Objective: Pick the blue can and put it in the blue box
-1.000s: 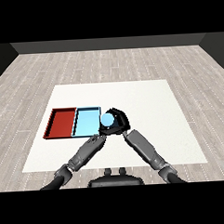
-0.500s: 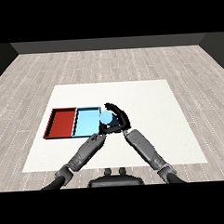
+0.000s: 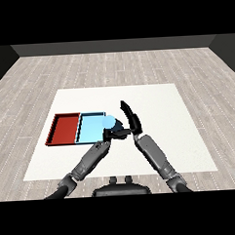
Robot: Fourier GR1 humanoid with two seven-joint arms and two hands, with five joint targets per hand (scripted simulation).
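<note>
Blue can sits at the light blue tray's right edge, over its right rim; can't tell if it rests inside or is held above. L to R: red tray toward the tabletop's left edge, blue tray touching its right side, then can. Left hand just below can, near tray's front right corner; fingers unclear, can't tell. Right hand just right of can, fingers opening but still curved, holding nothing.
</note>
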